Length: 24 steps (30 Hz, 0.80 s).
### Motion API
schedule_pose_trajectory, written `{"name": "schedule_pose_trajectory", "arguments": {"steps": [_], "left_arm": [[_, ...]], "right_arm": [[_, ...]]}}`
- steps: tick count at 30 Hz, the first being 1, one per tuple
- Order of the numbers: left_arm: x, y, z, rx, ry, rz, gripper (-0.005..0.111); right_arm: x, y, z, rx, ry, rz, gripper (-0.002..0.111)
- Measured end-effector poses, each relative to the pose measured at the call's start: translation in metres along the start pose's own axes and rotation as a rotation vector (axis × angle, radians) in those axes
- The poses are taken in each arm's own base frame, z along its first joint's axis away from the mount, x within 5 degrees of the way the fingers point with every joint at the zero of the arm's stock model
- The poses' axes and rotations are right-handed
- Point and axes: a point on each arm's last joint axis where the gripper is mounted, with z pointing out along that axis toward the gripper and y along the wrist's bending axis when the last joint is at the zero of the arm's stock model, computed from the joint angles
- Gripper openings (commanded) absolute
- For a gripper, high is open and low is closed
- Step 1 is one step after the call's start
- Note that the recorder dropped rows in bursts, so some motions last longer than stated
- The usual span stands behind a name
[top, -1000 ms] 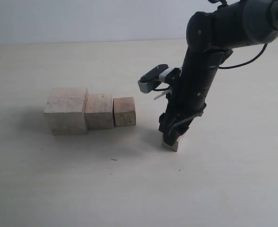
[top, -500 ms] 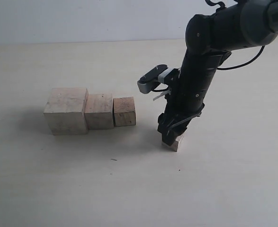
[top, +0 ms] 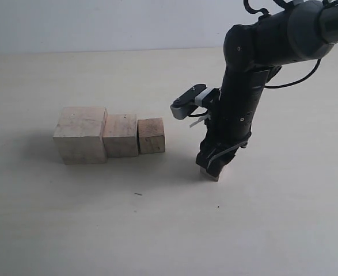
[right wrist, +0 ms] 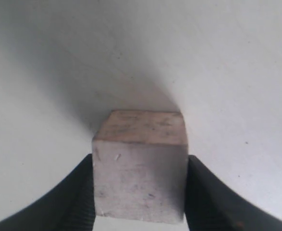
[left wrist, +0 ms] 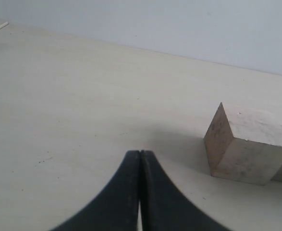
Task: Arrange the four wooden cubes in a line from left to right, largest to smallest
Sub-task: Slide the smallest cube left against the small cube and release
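Three pale wooden cubes stand touching in a row on the table: the largest cube [top: 80, 134] on the left, the second cube [top: 121, 134] beside it, the third cube [top: 151, 135] on the right. To their right my right gripper [top: 213, 169] is shut on the smallest cube [top: 212, 175], which is mostly hidden by the fingers there. The right wrist view shows that smallest cube [right wrist: 140, 168] clamped between both black fingers [right wrist: 78, 197]. My left gripper [left wrist: 140, 159] is shut with nothing in it; the largest cube [left wrist: 249, 144] lies some way beyond it.
The pale tabletop [top: 71, 218] runs back to a light wall [top: 99, 23]. The dark right arm [top: 249, 86] with its wrist camera [top: 187, 100] rises above the smallest cube. The left arm does not show in the exterior view.
The right arm has shifted slightly to the right, and the smallest cube with it. The three cubes in the row have not moved.
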Motion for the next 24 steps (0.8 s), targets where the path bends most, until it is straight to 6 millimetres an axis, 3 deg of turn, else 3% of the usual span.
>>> {"name": "schedule_pose_trajectory", "arguments": {"steps": [1, 6, 16, 24], "left_arm": [[0.0, 0.0, 0.0, 0.0, 0.0, 0.0, 0.0], [0.0, 0.0, 0.0, 0.0, 0.0, 0.0, 0.0], [0.0, 0.0, 0.0, 0.0, 0.0, 0.0, 0.0], [0.0, 0.0, 0.0, 0.0, 0.0, 0.0, 0.0]], "right_arm": [[0.0, 0.0, 0.0, 0.002, 0.001, 0.0, 0.0], [-0.001, -0.007, 0.0, 0.078, -0.005, -0.047, 0.0], [-0.032, -0.015, 0.004, 0.209, -0.24, -0.644, 0.0], [-0.056, -0.015, 0.01, 0.116, -0.31, -0.612, 0.0]]}}
